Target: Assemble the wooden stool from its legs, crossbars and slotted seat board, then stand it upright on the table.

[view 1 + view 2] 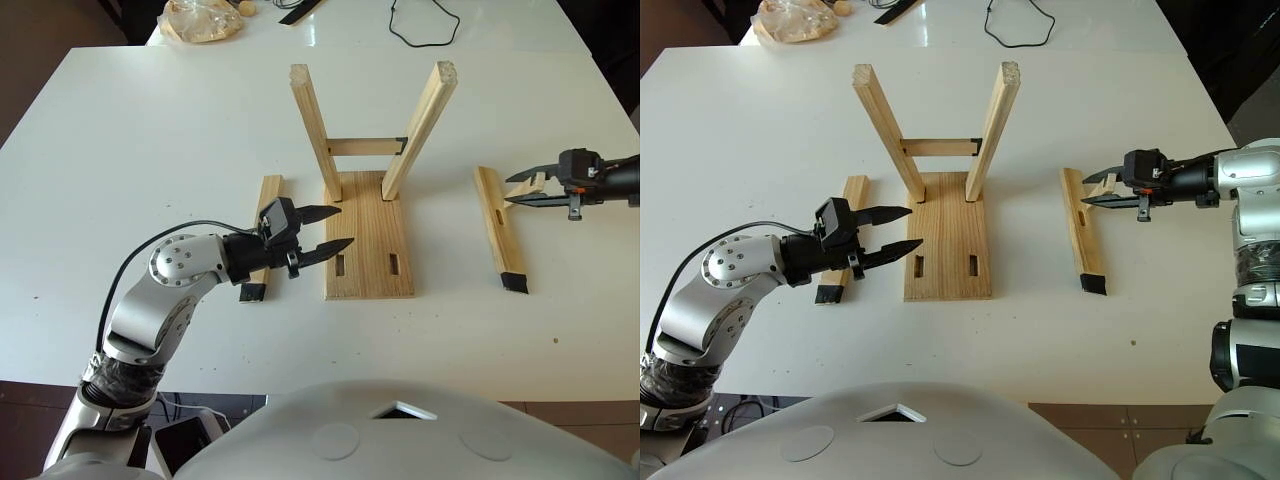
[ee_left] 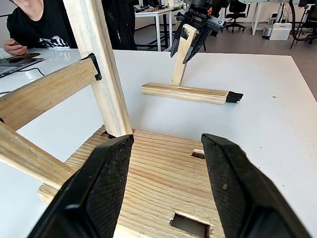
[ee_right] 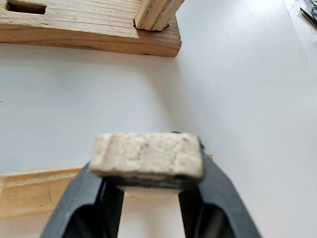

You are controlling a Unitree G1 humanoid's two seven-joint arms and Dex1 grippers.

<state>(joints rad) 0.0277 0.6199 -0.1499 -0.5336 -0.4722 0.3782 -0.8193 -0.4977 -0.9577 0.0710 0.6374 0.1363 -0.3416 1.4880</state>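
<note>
The slotted seat board (image 1: 368, 240) is laid flat on the white table (image 1: 150, 150), with two legs (image 1: 316, 130) stood in its far slots and joined by a crossbar (image 1: 362, 147). The left gripper (image 1: 340, 228) is held with fingers apart over the board's left edge, beside a loose leg (image 1: 268, 195). A short crossbar (image 2: 182, 57) is clamped in the right gripper (image 1: 508, 190), its lower end set against a second loose leg (image 1: 497, 228).

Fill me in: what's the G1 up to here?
Assembly is half done. The seat board lies flat with two legs slotted in at its far end, joined by a fitted crossbar. The right pincer grips a loose crossbar, lower end at the right loose leg. The left pincer hangs open over the board's left edge, beside the left loose leg.
</note>
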